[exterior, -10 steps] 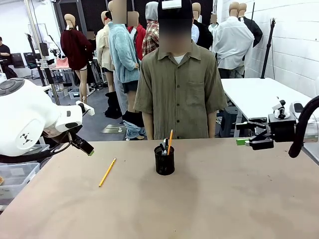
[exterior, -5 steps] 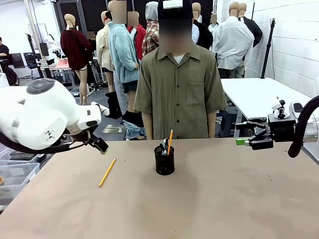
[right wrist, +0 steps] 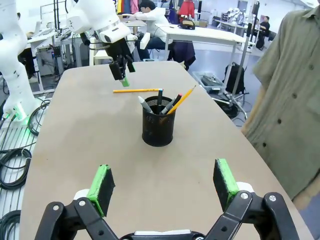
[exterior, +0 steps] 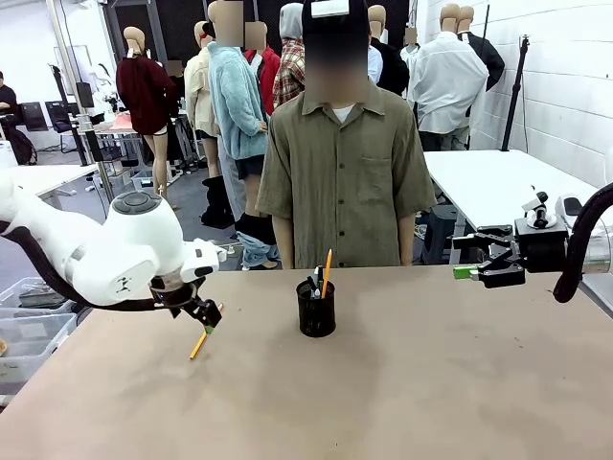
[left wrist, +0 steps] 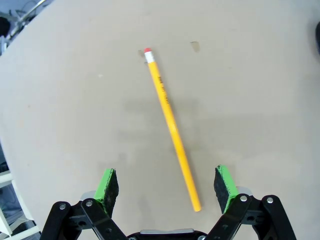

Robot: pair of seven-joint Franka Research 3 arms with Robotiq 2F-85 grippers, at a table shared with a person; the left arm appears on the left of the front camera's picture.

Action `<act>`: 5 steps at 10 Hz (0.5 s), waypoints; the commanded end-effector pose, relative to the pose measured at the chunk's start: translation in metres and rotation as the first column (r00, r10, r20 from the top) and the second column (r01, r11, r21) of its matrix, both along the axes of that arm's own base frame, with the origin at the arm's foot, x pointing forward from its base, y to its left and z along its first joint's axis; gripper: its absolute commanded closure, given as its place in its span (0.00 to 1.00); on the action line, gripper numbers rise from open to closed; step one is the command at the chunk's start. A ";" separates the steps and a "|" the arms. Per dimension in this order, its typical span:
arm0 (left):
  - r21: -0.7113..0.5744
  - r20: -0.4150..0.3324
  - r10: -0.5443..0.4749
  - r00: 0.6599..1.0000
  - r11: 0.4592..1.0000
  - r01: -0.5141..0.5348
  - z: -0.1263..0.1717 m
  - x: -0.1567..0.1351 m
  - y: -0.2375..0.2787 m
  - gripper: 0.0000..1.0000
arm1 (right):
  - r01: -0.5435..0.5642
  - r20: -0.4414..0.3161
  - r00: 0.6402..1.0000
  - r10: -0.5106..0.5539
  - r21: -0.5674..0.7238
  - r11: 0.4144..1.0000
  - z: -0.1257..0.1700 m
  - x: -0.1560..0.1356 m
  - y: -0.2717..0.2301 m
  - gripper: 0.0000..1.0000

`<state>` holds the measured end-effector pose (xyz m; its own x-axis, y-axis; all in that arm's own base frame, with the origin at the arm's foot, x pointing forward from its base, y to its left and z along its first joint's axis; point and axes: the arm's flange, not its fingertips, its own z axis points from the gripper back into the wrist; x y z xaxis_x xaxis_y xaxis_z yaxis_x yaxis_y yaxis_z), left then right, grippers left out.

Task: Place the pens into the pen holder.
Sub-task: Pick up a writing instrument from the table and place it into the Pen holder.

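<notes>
1. The yellow pencil (left wrist: pixel 170 125) lay flat on the bench (exterior: pixel 431 383), left of the pen holder (exterior: pixel 316 311). It sat just beneath the left gripper (exterior: pixel 206 316), whose jaws stood apart and empty.
2. In the left wrist view its long axis ran away from the gripper at a slight slant, roughly crosswise to the line between the pads (left wrist: pixel 106 182). Its plain end lay between them, the eraser end farther off.
3. The right gripper (exterior: pixel 469 272), also spread and empty, hung well apart at the far right, so the left arm was nearer.
4. The pen holder stood upright mid-bench, holding several pens (right wrist: pixel 159 102) and a second pencil (right wrist: pixel 182 99).
</notes>
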<state>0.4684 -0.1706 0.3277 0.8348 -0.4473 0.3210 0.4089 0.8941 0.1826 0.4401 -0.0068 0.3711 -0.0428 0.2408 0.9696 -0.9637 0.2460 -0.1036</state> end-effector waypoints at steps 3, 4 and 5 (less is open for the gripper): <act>-0.025 0.010 -0.002 1.000 1.000 0.002 -0.001 0.000 -0.005 0.00 | -0.005 0.005 1.000 0.005 -0.002 1.000 0.000 0.000 0.002 0.00; -0.025 0.010 -0.002 1.000 1.000 0.002 -0.001 0.000 -0.005 0.00 | -0.005 0.005 1.000 0.005 -0.002 1.000 0.000 0.000 0.002 0.00; -0.044 0.012 -0.001 1.000 0.999 0.002 0.000 0.000 -0.007 0.00 | -0.005 0.005 1.000 0.005 -0.002 1.000 0.000 0.000 0.002 0.00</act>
<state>0.4684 -0.1773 0.3274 0.8311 -0.4337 0.3481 0.4078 0.9009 0.1486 0.4401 -0.0068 0.3711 -0.0428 0.2408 0.9696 -0.9637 0.2459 -0.1037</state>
